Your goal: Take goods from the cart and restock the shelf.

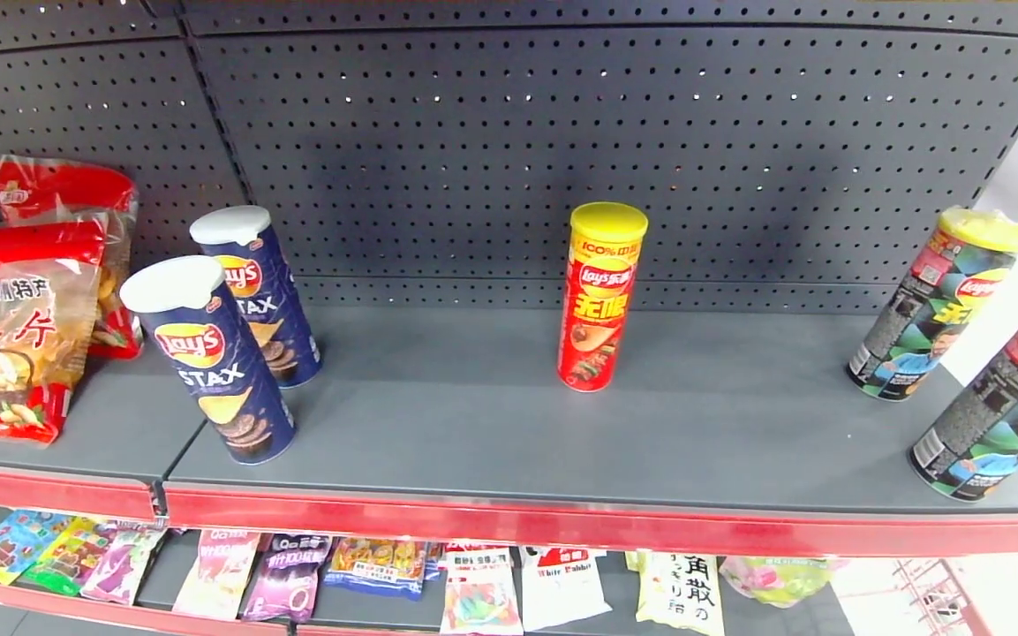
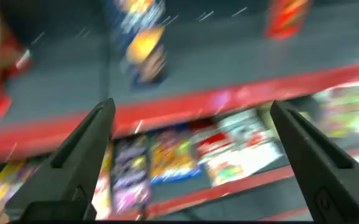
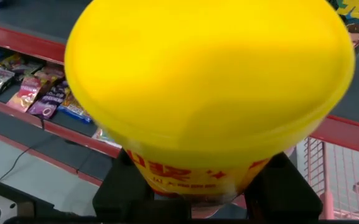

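- The right gripper point(image 3: 201, 190) pinches a yellow-lidded cylindrical chip can point(image 3: 210, 81) between its black fingers point(image 3: 120, 190), one on each side of the can's body. The lid faces the wrist camera, and the can hangs off the shelf's front edge.
- The left gripper point(image 2: 191, 106) has its two dark fingers spread wide with nothing between them. It is in front of the shelf's edge, and the view is blurred.
- The grey metal shelf board point(image 1: 473, 424) has a red front lip point(image 1: 561, 521) and a dark perforated back panel point(image 1: 561, 132).
- A red cardboard chip can with a yellow lid point(image 1: 601, 296) stands upright mid-shelf, apart from everything else.
- Two dark blue chip cans with white lids stand at the left, one near the front point(image 1: 208, 358) and one behind it point(image 1: 257, 296).
- Two black-and-green patterned cans with yellow lids stand at the right end, one at the rear point(image 1: 937, 305) and one near the lip point(image 1: 999, 397).
- Red-and-clear snack bags point(image 1: 18, 340) stand at the far left.
- Bare board lies on both sides of the red can, wider on the right.
- Flat coloured snack packets point(image 1: 473, 592) line the lower shelf.
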### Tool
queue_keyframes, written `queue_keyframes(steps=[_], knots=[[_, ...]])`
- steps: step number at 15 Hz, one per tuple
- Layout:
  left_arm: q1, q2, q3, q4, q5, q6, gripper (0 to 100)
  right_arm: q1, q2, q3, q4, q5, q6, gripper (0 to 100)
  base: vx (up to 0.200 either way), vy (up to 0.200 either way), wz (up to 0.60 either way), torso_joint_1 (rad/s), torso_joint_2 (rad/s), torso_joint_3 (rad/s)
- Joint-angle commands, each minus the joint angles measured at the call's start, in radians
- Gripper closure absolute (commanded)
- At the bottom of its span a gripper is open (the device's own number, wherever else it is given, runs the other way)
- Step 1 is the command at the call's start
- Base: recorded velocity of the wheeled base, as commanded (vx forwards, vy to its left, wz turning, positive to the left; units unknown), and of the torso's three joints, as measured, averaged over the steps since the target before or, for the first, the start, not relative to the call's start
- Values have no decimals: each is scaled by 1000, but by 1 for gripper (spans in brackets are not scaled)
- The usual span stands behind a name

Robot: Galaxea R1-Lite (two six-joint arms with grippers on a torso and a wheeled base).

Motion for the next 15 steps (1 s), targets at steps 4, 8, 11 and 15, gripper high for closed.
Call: queue_keyframes(steps=[4, 8, 11, 15], knots=[[-251, 737, -475, -48, -337, 23, 0, 9, 18, 20, -1, 5, 2, 100, 0, 0, 0, 0, 0, 0], [-336, 1091, -676, -68, -345, 54, 0, 9, 18, 22, -1, 4, 2, 100, 0, 0, 0, 0, 0, 0], [-334, 1358, -793, -170, -385, 192, 0, 6, 18, 20, -3, -1, 2, 100, 0, 0, 0, 0, 0, 0], [-334, 1554, -965, -197, -394, 209, 0, 3, 16, 19, -3, -5, 4, 100, 0, 0, 0, 0, 0, 0]])
